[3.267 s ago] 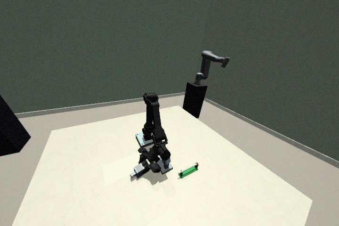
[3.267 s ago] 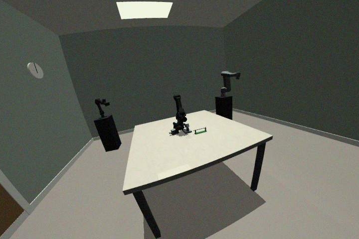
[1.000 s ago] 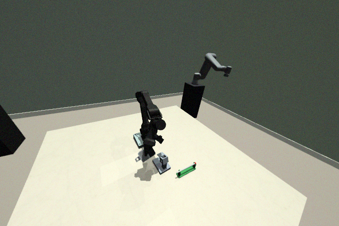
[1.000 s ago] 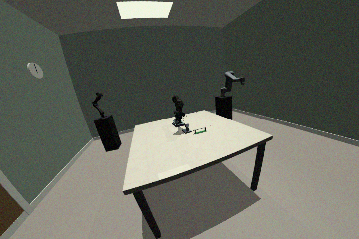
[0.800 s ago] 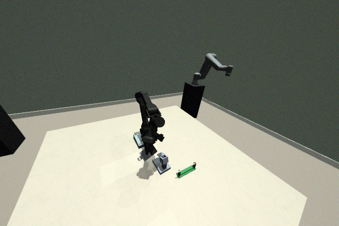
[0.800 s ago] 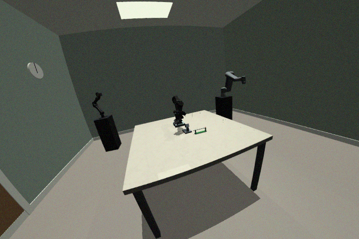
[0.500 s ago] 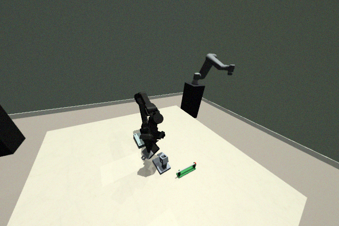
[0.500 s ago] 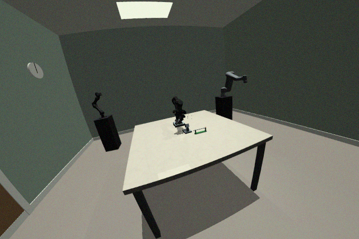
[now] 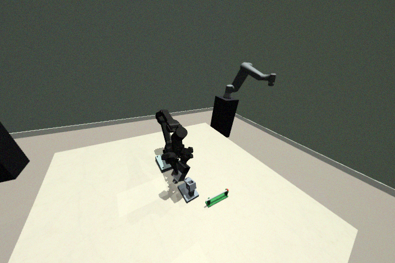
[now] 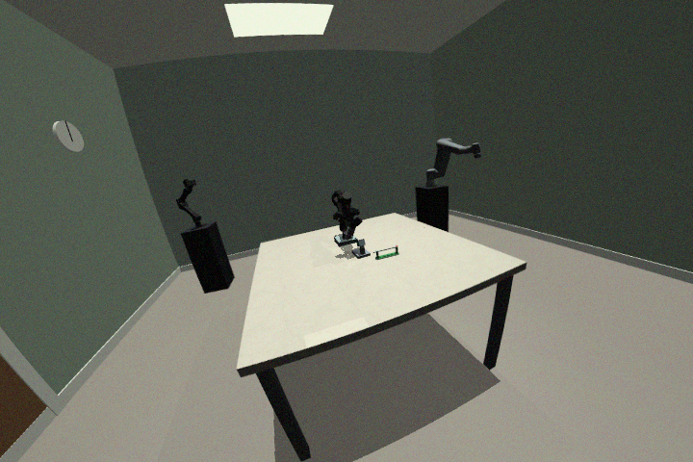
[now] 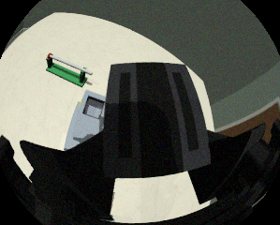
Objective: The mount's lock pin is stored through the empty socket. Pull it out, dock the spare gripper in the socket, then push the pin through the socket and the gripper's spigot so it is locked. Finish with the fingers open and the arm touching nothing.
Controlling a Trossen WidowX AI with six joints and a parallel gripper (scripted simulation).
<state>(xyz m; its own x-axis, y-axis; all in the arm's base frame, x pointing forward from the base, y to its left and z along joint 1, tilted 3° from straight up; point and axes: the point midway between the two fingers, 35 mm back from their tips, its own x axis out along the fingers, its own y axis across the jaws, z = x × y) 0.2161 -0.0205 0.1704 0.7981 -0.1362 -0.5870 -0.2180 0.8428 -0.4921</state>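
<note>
My gripper [image 9: 175, 158] is shut on the spare gripper [image 9: 182, 170] [image 11: 154, 112], a dark blocky body that hangs tilted just above and behind the mount. It fills the middle of the wrist view. The grey mount [image 9: 188, 189] [image 10: 361, 249] [image 11: 83, 127] stands on its base plate with its square socket [image 11: 94, 108] open at the top. The lock pin [image 9: 216, 195] [image 11: 67, 63], thin with a red head, lies on a green cradle [image 9: 215, 200] [image 10: 387, 255] [image 11: 66, 74] to the right of the mount.
The arm's pale blue base plate [image 9: 161, 163] sits behind the mount. A black pedestal [image 9: 224, 115] [image 10: 431, 207] with a grey arm stands off the table's far corner. Another black pedestal [image 9: 0, 155] [image 10: 207, 256] stands at the left.
</note>
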